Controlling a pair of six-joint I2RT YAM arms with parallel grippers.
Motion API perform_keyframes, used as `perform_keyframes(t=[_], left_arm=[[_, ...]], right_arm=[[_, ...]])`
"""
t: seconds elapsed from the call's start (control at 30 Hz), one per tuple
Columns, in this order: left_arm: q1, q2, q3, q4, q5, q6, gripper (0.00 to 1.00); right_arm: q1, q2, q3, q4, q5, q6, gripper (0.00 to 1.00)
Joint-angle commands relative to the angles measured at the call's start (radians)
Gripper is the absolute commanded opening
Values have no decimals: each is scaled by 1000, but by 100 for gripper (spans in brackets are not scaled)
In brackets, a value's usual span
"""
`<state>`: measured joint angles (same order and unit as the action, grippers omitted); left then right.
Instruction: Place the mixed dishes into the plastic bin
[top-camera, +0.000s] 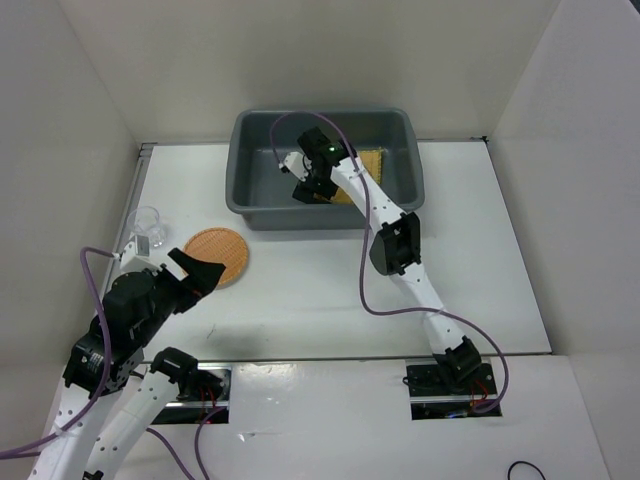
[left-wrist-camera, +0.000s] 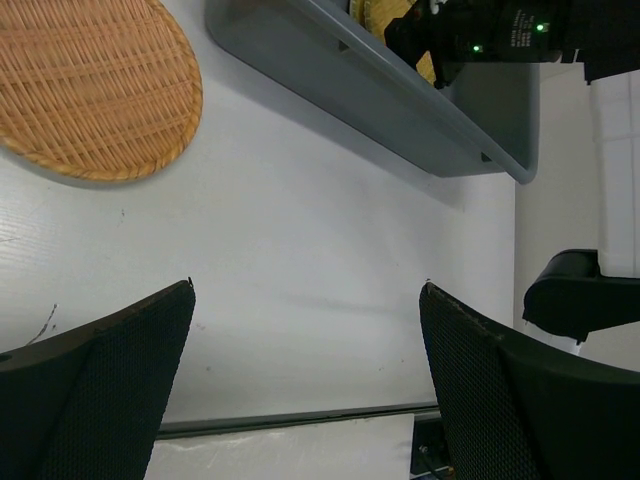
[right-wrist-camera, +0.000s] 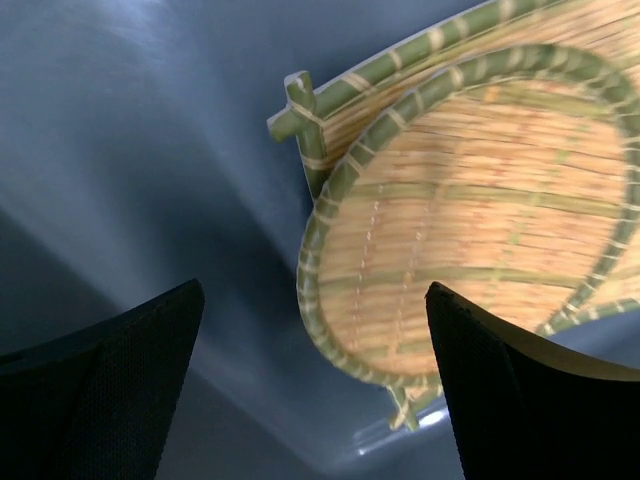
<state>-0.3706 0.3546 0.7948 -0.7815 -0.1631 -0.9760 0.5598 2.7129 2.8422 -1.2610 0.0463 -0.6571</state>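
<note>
The plastic bin (top-camera: 243, 160) stands at the back of the table. In it lies a square yellow woven mat (top-camera: 371, 161), and a round tan woven plate with a green rim (right-wrist-camera: 480, 220) rests on the mat (right-wrist-camera: 330, 100). My right gripper (top-camera: 308, 188) is inside the bin, open and empty, just above the plate's edge (right-wrist-camera: 315, 290). A round orange woven plate (top-camera: 222, 252) lies on the table left of the bin. A small clear cup (top-camera: 148, 225) stands further left. My left gripper (top-camera: 198, 268) is open and empty beside the orange plate (left-wrist-camera: 90, 90), above bare table (left-wrist-camera: 307, 290).
White walls enclose the table on the left, right and back. The bin's near wall (left-wrist-camera: 380, 95) shows in the left wrist view, with the right arm's wrist (left-wrist-camera: 500, 35) above it. The right arm (top-camera: 395, 240) stretches across the table's middle.
</note>
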Motion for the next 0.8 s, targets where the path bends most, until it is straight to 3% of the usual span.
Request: perform_keyframes(t=[0.0, 0.13, 0.2, 0.5, 0.6, 0.77], left_arm=[[4, -20, -3, 14, -13, -16, 99], [4, -29, -3, 14, -13, -26, 99], [4, -29, -12, 14, -13, -26, 99], [4, -29, -12, 14, -13, -26, 99], [4, -29, -12, 14, -13, -26, 99], [4, -48, -12, 14, -13, -26, 99]], right_arm=[[12, 48, 58, -40, 73, -4, 96], [12, 113, 155, -40, 159, 5, 96], [12, 183, 297, -28, 266, 25, 96], [-18, 143, 295, 178, 432, 106, 96], [-37, 125, 295, 203, 423, 97, 96], [-47, 59, 295, 65, 108, 76, 96]])
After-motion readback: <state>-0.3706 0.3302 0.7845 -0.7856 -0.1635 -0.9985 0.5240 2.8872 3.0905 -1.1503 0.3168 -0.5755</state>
